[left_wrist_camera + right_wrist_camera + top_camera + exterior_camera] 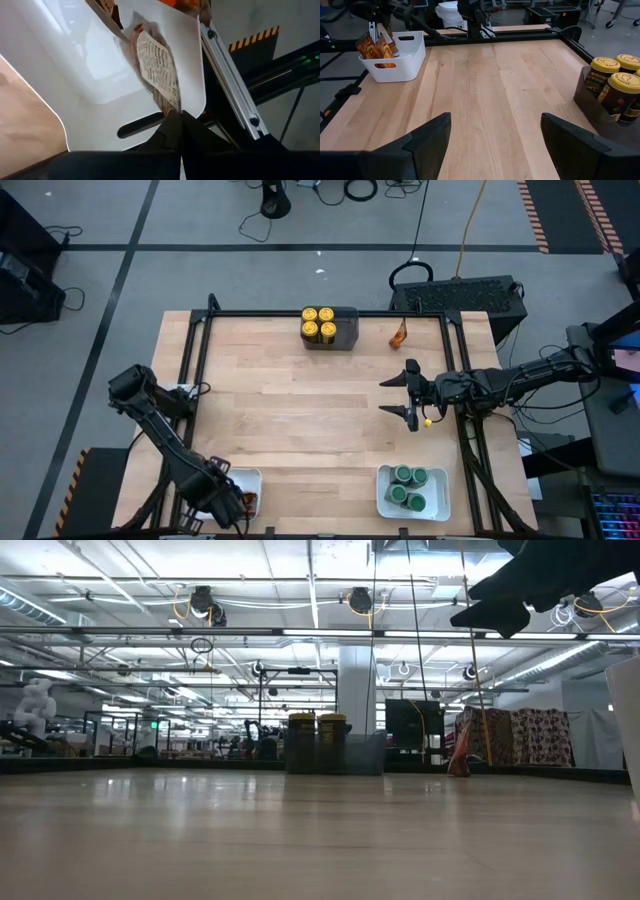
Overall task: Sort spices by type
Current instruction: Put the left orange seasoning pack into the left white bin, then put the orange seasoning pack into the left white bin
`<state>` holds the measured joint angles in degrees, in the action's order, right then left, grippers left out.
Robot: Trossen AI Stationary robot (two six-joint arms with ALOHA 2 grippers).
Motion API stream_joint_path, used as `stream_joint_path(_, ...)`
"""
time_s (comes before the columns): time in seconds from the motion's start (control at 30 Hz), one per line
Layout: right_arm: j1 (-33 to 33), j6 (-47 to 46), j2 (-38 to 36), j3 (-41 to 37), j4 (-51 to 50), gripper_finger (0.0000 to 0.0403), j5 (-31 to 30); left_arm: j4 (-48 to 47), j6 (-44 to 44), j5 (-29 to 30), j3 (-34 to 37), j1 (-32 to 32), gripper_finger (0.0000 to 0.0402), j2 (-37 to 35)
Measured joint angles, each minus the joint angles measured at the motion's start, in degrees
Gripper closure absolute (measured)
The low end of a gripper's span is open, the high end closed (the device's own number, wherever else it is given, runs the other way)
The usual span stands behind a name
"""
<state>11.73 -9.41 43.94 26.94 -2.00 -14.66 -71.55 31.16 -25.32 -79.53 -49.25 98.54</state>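
Observation:
My left gripper [238, 502] hangs over the white tray [222, 478] at the table's near left corner, shut on a brown-orange spice packet [156, 65]. More packets [376, 49] stand in that tray. My right gripper [386, 397] hovers open above the bare table, right of centre, touching nothing. Several yellow-lidded jars [318, 321] sit in a dark grey bin [346, 328] at the far edge. Several green-lidded jars [408, 486] sit in a white tray [440, 502] at the near right. One packet [400, 333] lies alone at the far right. My left gripper pinches the packet by its end [170, 100] between its two shut fingers [172, 127]. It comes from above, pointing down into the tray. The packet reaches down inside the white tray among the others; whether its lower end rests on the tray floor I cannot tell.
A black metal frame [205, 370] runs along the table's left, far and right sides. Bare wood [300, 420] spreads across the middle of the table between the bin and the two trays. Cables and equipment lie on the floor beyond the far edge.

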Motion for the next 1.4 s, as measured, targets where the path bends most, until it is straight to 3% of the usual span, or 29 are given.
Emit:
stream_joint_path(0.2, 0.0, 0.0, 0.02, 0.0, 0.0, 0.0111, 0.0, 0.05, 0.19, 1.65, 0.0, 0.0, 0.0386, 0.0)
stream_joint_path(0.37, 0.0, 0.19, 0.02, 0.0, 0.0, 0.0111, 0.0, 0.09, 7.16, 6.03, 0.0, 0.6, 0.0369, 0.0)
stream_joint_path(0.77, 0.02, 1.36, 0.0, 0.0, 0.02, 0.0111, -0.02, -3.44, 7.08, 4.0, 0.0, 1.1, 0.0324, 0.0)
stream_joint_path(1.1, 0.02, 1.55, 0.0, 0.02, 0.91, 0.0111, -0.02, -4.62, 6.01, 4.83, -2.98, 3.88, 0.0322, -4.9)
stream_joint_path(1.27, -0.31, 1.32, 0.0, 1.6, 2.04, 0.0111, -0.55, -4.57, 5.94, 11.24, -6.44, 5.52, 0.0322, -10.08)
stream_joint_path(1.33, -1.19, 1.76, 0.0, 4.46, -0.35, 0.0111, -1.85, -4.28, 5.89, 18.4, -7.19, 5.98, 0.0322, -12.72)
stream_joint_path(1.4, -2.56, 2.47, 0.0, 9.08, -6.73, 0.0111, -4.58, -4.12, 5.23, 29.47, -7.3, 6.23, 0.0322, -15.31)
